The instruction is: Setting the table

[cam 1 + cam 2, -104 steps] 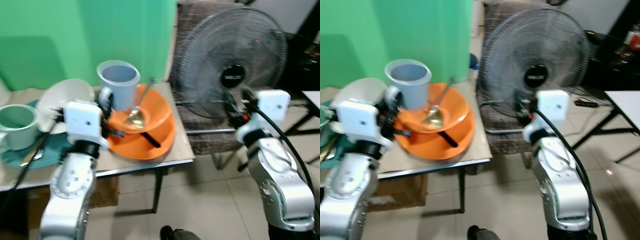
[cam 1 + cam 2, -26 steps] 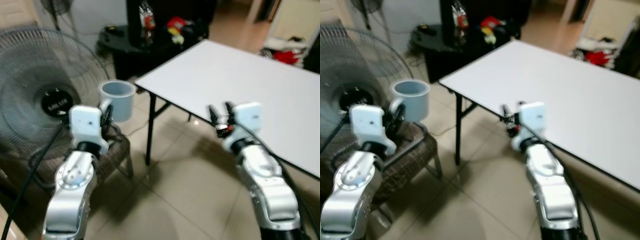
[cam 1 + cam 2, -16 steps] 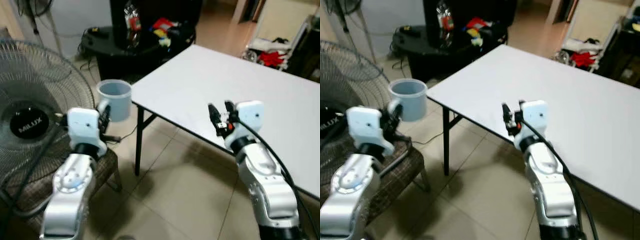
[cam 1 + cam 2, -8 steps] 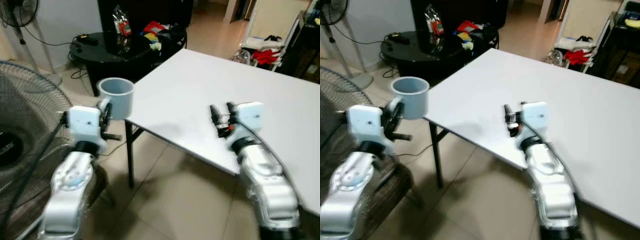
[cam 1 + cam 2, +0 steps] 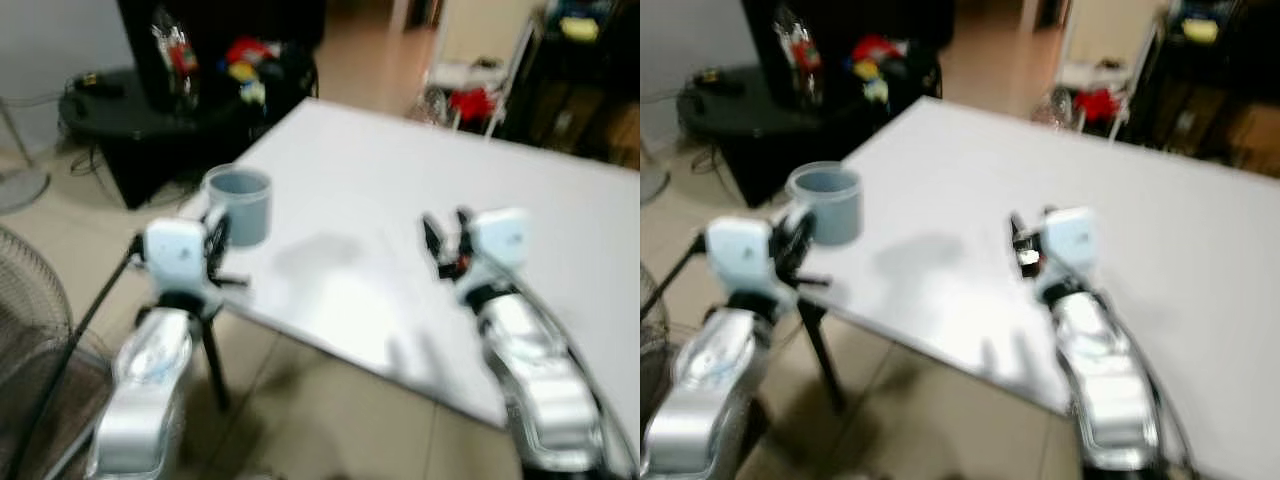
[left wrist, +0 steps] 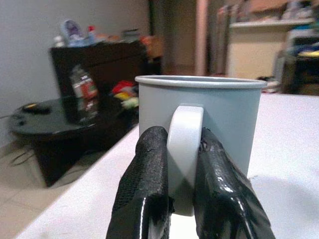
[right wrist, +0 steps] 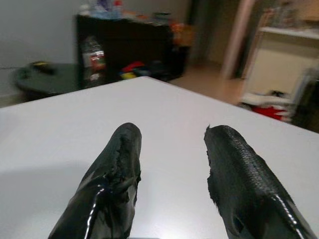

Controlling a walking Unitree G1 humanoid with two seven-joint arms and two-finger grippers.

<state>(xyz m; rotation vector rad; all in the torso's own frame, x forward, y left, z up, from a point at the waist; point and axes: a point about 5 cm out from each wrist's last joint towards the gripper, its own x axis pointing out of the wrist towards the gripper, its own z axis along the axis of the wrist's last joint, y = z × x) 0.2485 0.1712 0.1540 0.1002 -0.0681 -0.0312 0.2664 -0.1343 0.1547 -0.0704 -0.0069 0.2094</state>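
- Fingers (image 6: 144, 199) of the left gripper (image 6: 179, 164) pinch the handle of the grey mug (image 6: 199, 119), closed tight around it.
- Held upright, the grey mug hangs over the near left corner of the white table (image 5: 400, 200).
- Right gripper (image 7: 172, 169) hovers above the tabletop, fingers spread apart, holding nothing.
- Beyond the table stands a dark cabinet (image 6: 99, 64) with clutter.
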